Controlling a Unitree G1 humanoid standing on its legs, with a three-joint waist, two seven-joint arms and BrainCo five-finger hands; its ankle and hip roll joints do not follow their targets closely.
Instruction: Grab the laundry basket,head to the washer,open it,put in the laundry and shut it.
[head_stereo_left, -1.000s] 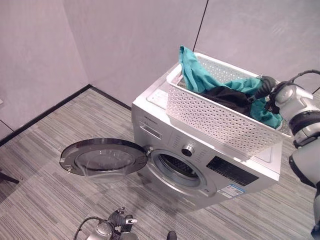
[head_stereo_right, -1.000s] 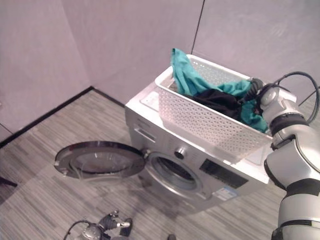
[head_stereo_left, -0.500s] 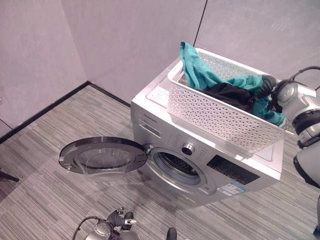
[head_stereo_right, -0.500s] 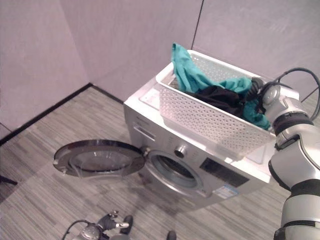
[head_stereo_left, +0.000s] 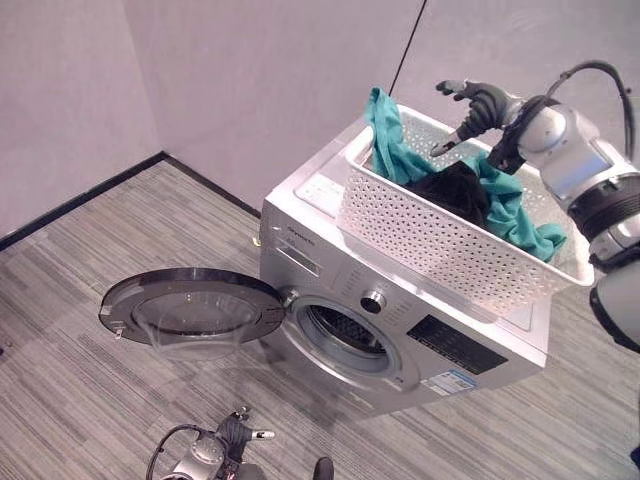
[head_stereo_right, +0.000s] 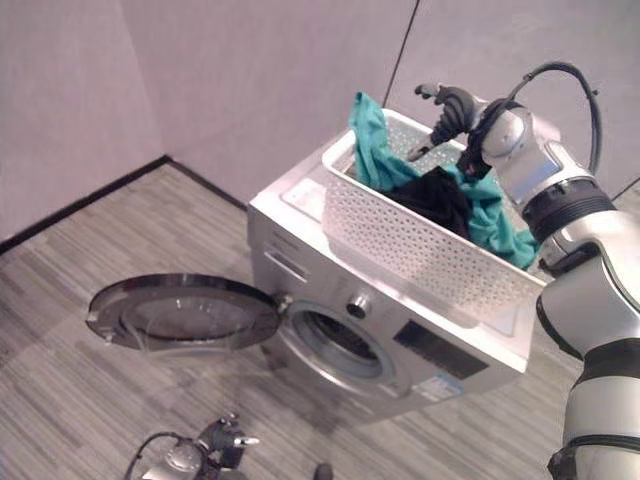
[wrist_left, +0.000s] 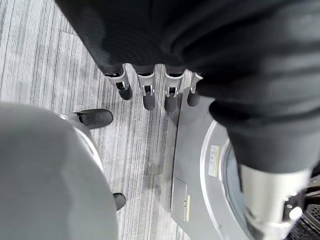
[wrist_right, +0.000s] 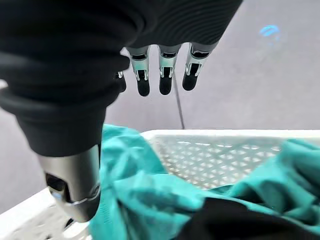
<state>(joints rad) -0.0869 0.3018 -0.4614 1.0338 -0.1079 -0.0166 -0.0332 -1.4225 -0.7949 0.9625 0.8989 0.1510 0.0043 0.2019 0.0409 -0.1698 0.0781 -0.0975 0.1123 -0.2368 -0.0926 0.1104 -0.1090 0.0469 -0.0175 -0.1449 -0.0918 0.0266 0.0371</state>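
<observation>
Right hand hovers above the laundry basket, fingers spread, holding nothing.

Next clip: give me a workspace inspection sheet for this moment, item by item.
Surface: grey striped floor.
Job's things: washer with door swung open; white laundry basket on top, holding teal clothes and a black garment.
Clutter: nothing seen.
Hands: right hand open above the basket, holding nothing; left hand open, low by the washer's front.
Cables: black ones looping at my own arms.
Surroundings: plain grey walls.
</observation>
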